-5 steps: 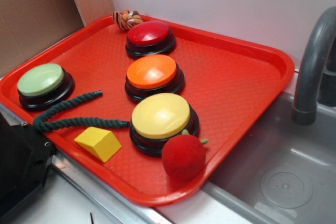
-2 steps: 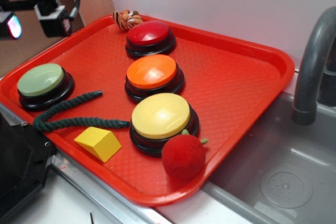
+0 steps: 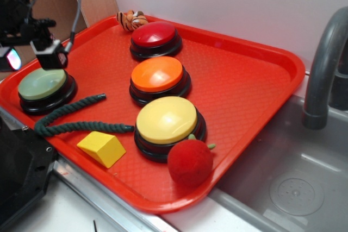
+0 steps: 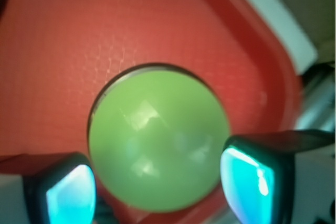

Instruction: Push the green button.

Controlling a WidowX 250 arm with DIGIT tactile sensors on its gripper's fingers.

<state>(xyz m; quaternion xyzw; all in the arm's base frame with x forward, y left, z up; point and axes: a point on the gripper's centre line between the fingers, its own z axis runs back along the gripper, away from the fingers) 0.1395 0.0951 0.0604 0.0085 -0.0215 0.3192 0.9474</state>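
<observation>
Wrist cam: gripper (image 4: pixel 160 192) fingers spread, pointing down over green button (image 4: pixel 157 137)

arm: entered top-left | pincer (image 4: pixel 157 184): now above green button (image 3: pixel 41 83)

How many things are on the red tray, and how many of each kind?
Push buttons: 4: green button, yellow button, orange button, red button
Ropes: 1: dark green rope
Yellow wedge blocks: 1: yellow block
Red plush fruits: 1: plush fruit
Toy tigers: 1: toy tiger
Total: 8
</observation>
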